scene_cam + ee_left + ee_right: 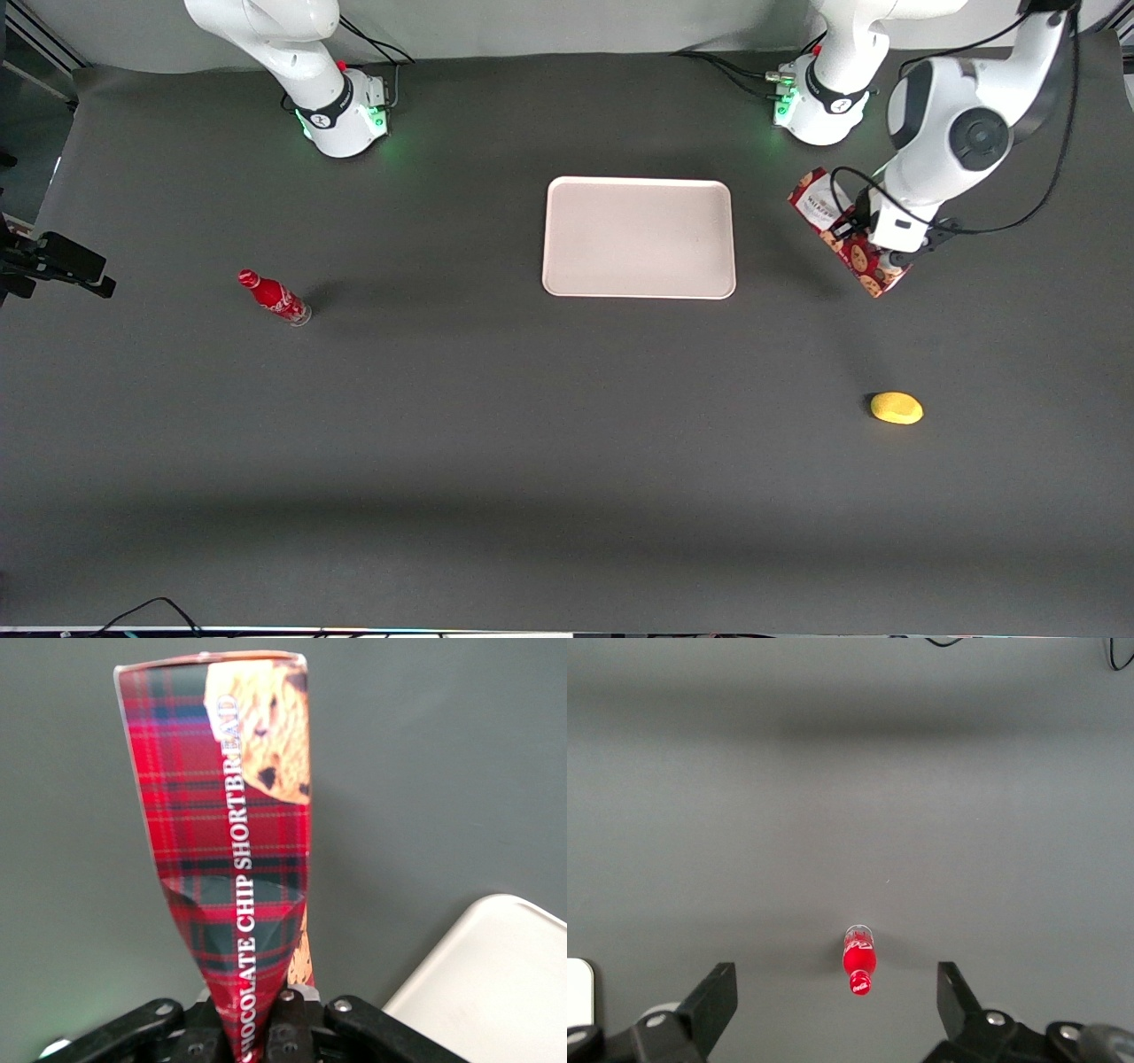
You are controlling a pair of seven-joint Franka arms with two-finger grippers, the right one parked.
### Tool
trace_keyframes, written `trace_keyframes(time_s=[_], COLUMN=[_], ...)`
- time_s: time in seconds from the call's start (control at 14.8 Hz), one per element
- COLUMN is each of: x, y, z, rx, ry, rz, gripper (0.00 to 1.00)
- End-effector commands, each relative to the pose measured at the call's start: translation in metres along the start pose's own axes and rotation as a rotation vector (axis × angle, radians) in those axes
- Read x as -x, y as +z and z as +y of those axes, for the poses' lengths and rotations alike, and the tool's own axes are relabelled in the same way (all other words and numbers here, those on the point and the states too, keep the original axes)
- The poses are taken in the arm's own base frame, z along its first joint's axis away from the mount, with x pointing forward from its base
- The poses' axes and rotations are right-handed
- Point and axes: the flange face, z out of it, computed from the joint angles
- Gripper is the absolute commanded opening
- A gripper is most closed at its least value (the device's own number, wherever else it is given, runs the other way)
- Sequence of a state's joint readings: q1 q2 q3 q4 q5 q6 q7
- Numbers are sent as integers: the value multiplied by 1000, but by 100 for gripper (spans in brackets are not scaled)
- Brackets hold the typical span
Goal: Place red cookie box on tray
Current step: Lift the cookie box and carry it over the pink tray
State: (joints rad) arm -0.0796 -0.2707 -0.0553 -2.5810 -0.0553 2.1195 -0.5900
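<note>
1. The gripper point(873, 251) hangs over the dark table point(496, 425) at the working arm's end, and its fingers point(292, 1023) are clamped on the red cookie box point(842, 232), pinching the carton so that its plaid side creases inward near the grip
2. In the front view the box runs slantwise under the gripper, its white label end pointing toward the arm bases and its cookie-printed end pointing toward the front camera; the wrist view shows the lettering "CHOCOLATE CHIP SHORTBREAD" along the carton point(232, 842), which sticks out from between the fingers
3. Whether the box touches the table or is lifted off it cannot be told
4. The tray point(638, 237) lies flat on the table, apart from the gripper toward the parked arm's end, with a strip of bare table between it and the box; one rounded corner of it point(496, 979) shows just beside the gripper in the wrist view
5. A yellow lemon-like thing point(897, 408) lies nearer to the front camera than the gripper, well apart from it
6. A small red cola bottle point(273, 297) stands far from the gripper, toward the parked arm's end of the table, past the tray
</note>
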Motion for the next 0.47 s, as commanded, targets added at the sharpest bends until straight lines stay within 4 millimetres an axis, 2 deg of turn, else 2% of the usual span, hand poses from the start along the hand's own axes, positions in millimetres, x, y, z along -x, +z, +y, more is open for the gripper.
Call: trace_keyframes(time_s=[0.0, 0.13, 0.2, 0.27, 0.4], x=[-2, 6, 11, 14, 19], y=[-109, -167, -190, -205, -213], z=[11, 15, 20, 21, 24], rx=[-16, -42, -51, -56, -55], ry=[89, 111, 128, 132, 163], rz=[-12, -21, -25, -31, -20], gripper=[0, 0, 0, 0, 0])
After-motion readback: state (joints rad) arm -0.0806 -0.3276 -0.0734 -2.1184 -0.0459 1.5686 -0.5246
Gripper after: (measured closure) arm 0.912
